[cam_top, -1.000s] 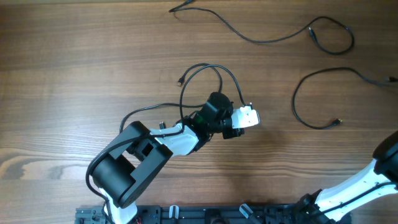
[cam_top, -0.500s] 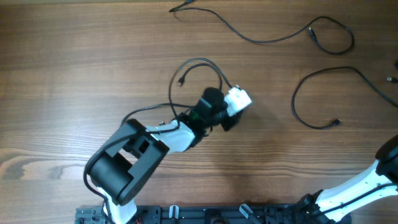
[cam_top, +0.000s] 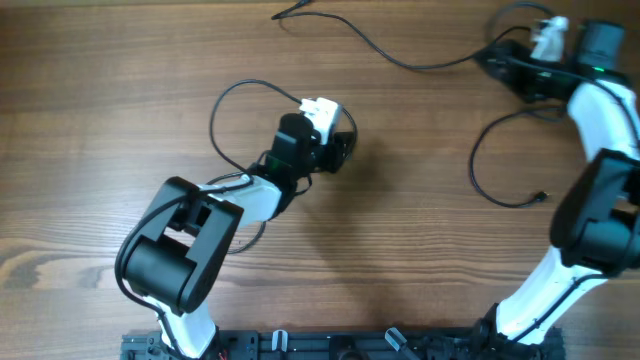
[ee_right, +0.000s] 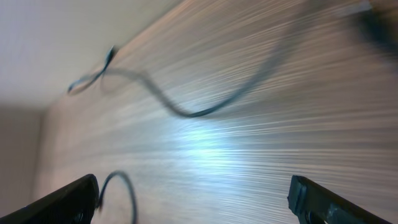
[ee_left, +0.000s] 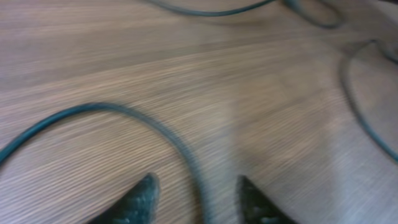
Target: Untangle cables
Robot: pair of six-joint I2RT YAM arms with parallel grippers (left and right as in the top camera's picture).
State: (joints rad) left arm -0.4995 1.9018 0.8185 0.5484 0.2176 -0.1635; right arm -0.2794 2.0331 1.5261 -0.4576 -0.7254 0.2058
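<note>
1. L gripper [ee_left: 198,196]: jaws part open, gripping nothing. Looped cable [ee_left: 124,115] lies on the table [ee_left: 280,93] btw its fingertips and curves off ahead-left.
2. R gripper [ee_right: 196,202]: jaws wide, empty. Long cable [ee_right: 186,112] lies well ahead of it.
3. Progress, my read: mostly done, as overhead shows three cables apart and no knot. Left to do: the long cable's loop by the R gripper, partly hidden by the arm. Third cable [cam_top: 478,165] is curled.
4. Views: overhead and L wrist both show all three cables. Only L wrist shows the cable unclamped btw the fingers.

The overhead view is evenly lit but blurs the moving R gripper. Both wrist views blur the cables [ee_left: 155,130]; glare whitens the table [ee_right: 205,140].
</note>
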